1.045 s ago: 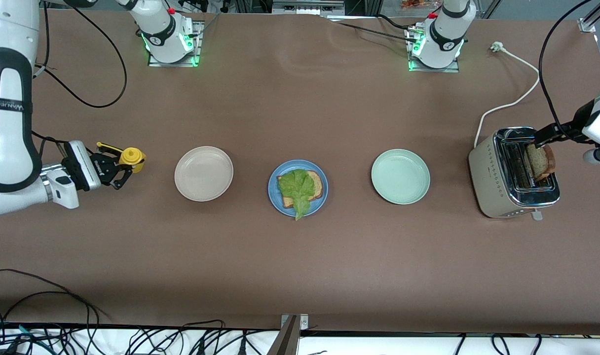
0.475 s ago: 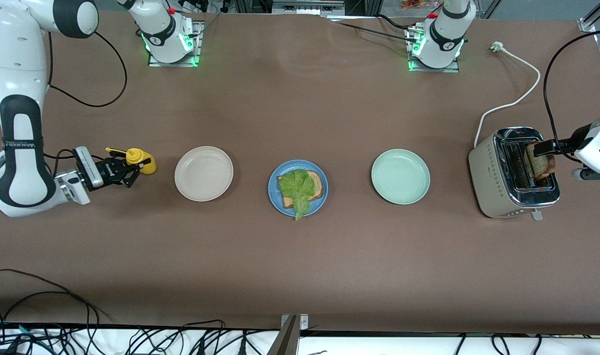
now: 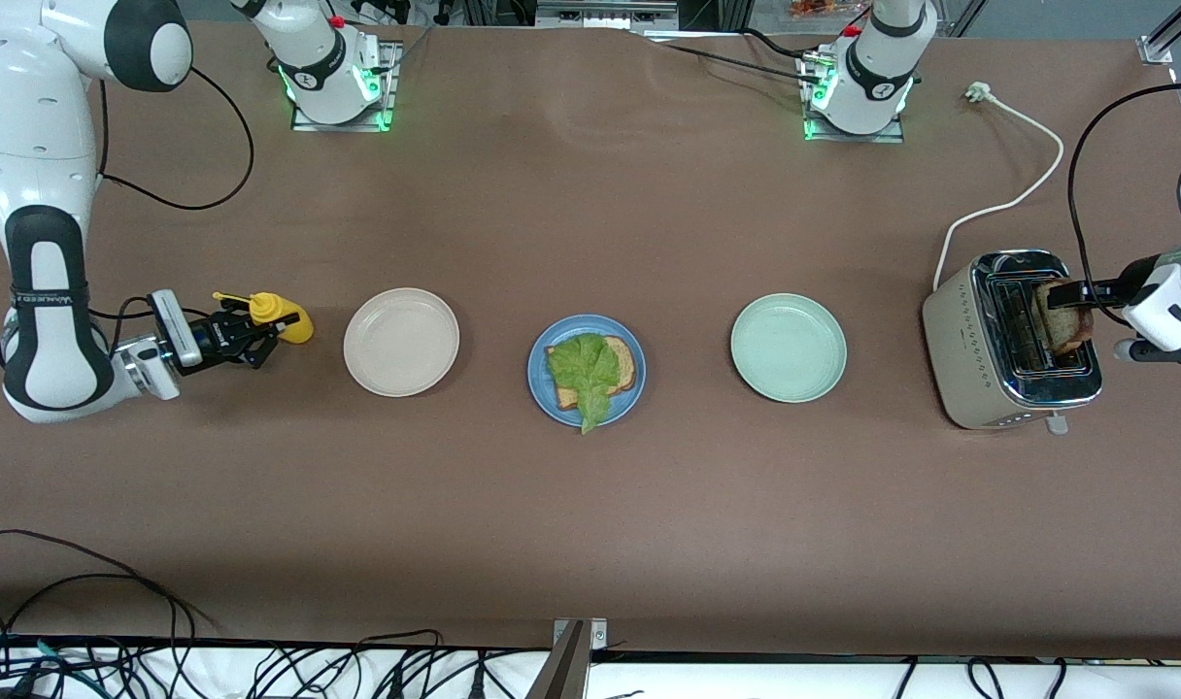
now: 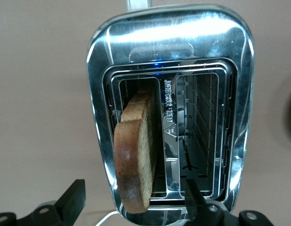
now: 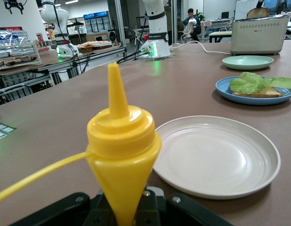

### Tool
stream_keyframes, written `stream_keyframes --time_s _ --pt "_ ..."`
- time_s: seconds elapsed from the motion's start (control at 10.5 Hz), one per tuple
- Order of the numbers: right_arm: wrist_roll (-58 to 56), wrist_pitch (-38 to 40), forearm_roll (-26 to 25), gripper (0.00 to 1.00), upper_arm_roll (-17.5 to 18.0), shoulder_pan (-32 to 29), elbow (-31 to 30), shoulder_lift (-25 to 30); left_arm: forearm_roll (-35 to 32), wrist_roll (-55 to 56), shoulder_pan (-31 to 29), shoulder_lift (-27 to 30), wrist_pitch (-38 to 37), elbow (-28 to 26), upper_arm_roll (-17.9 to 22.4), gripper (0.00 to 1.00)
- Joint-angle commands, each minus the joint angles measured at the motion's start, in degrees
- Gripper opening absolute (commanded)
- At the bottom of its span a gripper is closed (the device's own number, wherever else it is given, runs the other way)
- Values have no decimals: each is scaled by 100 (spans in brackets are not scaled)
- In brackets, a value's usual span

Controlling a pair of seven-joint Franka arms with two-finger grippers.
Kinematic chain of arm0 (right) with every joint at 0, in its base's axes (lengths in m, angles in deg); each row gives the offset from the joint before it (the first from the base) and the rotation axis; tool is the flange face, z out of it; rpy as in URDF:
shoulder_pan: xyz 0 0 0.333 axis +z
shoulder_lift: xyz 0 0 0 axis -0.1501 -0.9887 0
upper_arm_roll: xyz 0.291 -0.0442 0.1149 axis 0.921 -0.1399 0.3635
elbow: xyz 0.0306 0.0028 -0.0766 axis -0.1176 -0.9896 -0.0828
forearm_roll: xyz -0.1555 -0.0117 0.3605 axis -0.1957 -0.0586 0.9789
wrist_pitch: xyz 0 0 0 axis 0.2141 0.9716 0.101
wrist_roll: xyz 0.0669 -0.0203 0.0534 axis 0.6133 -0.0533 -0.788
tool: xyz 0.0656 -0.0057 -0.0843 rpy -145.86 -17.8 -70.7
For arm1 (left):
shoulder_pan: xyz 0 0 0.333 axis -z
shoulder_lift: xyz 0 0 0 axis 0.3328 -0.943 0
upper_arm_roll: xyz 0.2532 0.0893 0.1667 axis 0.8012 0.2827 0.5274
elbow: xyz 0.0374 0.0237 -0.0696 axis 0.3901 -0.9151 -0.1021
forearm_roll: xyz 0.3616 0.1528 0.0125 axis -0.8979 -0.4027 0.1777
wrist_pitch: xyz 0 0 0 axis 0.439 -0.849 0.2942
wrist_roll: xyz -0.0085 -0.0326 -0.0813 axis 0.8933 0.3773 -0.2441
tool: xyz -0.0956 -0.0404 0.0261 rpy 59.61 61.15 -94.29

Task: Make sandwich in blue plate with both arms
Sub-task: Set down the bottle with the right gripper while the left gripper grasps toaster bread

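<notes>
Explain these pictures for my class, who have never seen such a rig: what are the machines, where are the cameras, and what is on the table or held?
Two white robot arms work at a brown table. One camera looks down from above; another sits on each wrist. In a row stand a beige plate, a blue plate with bread and lettuce, a green plate and a toaster. The right gripper is shut on a yellow squeeze bottle. The left gripper hangs open around a toast slice standing in the toaster.
</notes>
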Motion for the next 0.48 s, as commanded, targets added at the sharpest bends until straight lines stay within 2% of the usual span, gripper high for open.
stream_keyframes --time_s 0.0,0.19,0.38 --pt "-117 123 104 10 82 -156 180 -165 -2 -130 -12 -45 -8 6 5 91" --pt "-161 132 208 10 213 -156 181 -262 -2 -400 -21 -53 -17 -3 5 68" --pt "-275 123 315 10 240 -156 181 -341 -2 -455 -47 -115 -17 -3 5 56"
